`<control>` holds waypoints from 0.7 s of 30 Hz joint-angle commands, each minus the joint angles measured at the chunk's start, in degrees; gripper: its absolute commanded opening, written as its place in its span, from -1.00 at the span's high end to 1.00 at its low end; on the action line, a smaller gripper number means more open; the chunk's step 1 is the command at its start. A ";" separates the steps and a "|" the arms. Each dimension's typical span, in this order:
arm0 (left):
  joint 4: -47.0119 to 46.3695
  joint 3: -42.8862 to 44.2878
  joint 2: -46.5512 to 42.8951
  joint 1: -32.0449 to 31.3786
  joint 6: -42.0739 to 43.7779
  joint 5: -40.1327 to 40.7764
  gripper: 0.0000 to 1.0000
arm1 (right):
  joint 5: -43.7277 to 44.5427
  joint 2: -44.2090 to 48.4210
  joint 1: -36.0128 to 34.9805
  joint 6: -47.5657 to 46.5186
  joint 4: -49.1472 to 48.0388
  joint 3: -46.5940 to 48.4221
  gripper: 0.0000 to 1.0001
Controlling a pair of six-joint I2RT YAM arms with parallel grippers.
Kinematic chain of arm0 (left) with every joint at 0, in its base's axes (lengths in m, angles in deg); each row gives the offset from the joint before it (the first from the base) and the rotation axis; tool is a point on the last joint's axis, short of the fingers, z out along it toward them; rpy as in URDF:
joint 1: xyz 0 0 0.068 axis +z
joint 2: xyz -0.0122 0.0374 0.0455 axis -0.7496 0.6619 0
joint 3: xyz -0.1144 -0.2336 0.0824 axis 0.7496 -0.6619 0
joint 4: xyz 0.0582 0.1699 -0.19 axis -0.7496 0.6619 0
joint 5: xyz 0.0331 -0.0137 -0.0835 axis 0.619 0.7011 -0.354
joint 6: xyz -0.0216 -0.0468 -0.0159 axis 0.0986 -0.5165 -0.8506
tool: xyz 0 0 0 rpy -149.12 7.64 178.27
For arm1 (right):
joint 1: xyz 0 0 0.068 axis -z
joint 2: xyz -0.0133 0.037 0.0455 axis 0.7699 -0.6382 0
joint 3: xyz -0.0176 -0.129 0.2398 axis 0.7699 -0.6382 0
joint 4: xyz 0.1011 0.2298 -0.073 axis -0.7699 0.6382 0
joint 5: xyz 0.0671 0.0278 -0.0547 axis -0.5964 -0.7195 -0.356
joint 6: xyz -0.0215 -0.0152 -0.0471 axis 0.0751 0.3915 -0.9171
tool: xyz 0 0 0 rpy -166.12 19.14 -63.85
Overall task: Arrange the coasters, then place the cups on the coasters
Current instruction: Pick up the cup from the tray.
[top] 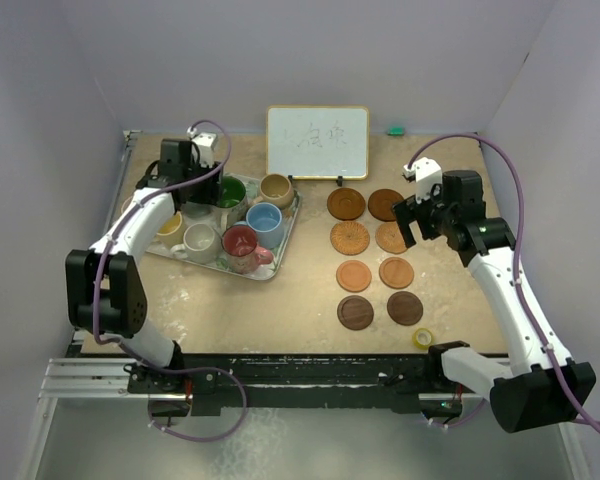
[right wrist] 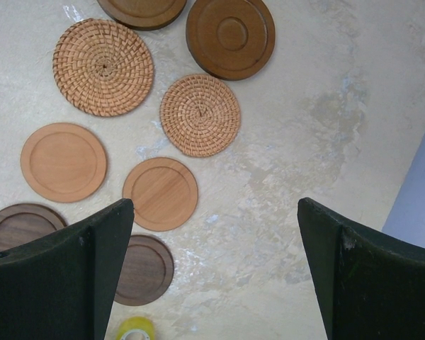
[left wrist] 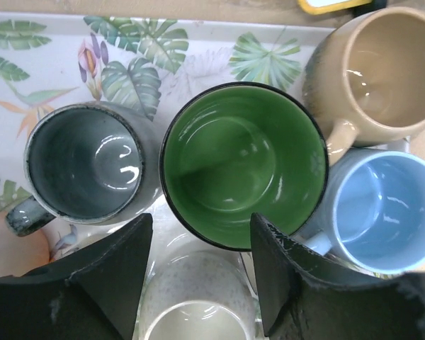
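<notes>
Top view: the left claw point(top: 205, 188) hangs over the back of the tray point(top: 272, 270), with the green cup point(top: 231, 191) just beside it. This arm is the nearer one to all the cups. The right claw point(top: 412, 222) hovers at the right edge of the 8 coasters point(top: 350, 238), which lie in 2 columns.

Left wrist view: the left claw point(left wrist: 200, 228) is half-spread and holds nothing. The green cup point(left wrist: 244, 163) lies straight ahead, its near rim between the tips, and the grey cup point(left wrist: 85, 163) is ahead-left. A grasp likely needs 1 finger inside that rim.

Right wrist view: the right claw point(right wrist: 214, 212) is wide and empty, with the coasters point(right wrist: 200, 115) ahead and to the left.
</notes>
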 commanded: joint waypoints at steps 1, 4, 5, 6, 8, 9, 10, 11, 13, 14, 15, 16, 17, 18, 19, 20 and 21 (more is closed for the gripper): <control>1.66 4.20 2.27 -0.06 -2.56 2.20 -0.05 | -1.17 0.57 -0.04 -0.68 -1.19 0.26 -1.00; 2.95 5.42 4.02 -0.09 -3.48 1.75 0.00 | -1.51 0.69 -0.04 -0.78 -1.10 0.32 -1.00; 3.25 5.81 4.46 -0.09 -3.58 1.23 0.02 | -1.60 0.73 -0.04 -0.78 -1.16 0.25 -1.00; 3.25 6.04 4.78 -0.15 -3.73 0.76 0.04 | -1.68 0.73 -0.04 -0.85 -1.14 0.24 -1.00; 3.03 6.47 5.57 -0.22 -4.14 0.74 0.06 | -2.09 0.61 -0.04 -0.91 -0.92 0.25 -1.00; 3.22 6.77 6.01 -0.26 -4.47 0.78 0.07 | -2.43 0.57 -0.04 -1.01 -0.76 0.36 -1.00; 3.54 7.07 6.48 -0.26 -4.67 0.79 0.11 | -2.66 0.56 -0.04 -0.95 -0.71 0.41 -1.00; 3.90 7.44 6.92 -0.31 -4.87 0.91 0.14 | -2.76 0.62 -0.04 -1.01 -0.75 0.39 -1.00; 4.32 7.98 7.82 -0.35 -5.36 1.29 0.17 | -2.98 0.67 -0.04 -1.04 -0.79 0.31 -1.00; 4.61 8.30 8.16 -0.43 -5.68 1.24 0.19 | -3.32 0.64 -0.04 -1.01 -0.73 0.35 -1.00; 4.96 8.73 8.87 -0.50 -5.86 1.09 0.22 | -3.58 0.54 -0.04 -1.02 -0.63 0.37 -1.00; 5.24 9.33 9.33 -0.67 -5.97 1.06 0.23 | -3.72 0.41 -0.04 -1.00 -0.62 0.41 -1.00; 5.62 9.72 9.84 -0.78 -6.15 1.16 0.24 | -3.88 0.39 -0.04 -0.97 -0.54 0.41 -1.00; 5.86 10.15 10.48 -0.87 -6.38 1.33 0.24 | -3.99 0.25 -0.03 -1.02 -0.41 0.47 -1.00; 6.18 10.47 11.01 -0.88 -6.56 1.58 0.24 | -4.16 0.17 -0.04 -1.01 -0.32 0.42 -1.00; 6.60 10.93 11.58 -0.87 -6.86 1.77 0.24 | -4.30 0.13 -0.04 -0.98 -0.27 0.49 -1.00; 6.91 11.25 12.12 -0.91 -7.09 1.83 0.23 | -4.43 0.13 -0.04 -0.99 -0.19 0.50 -1.00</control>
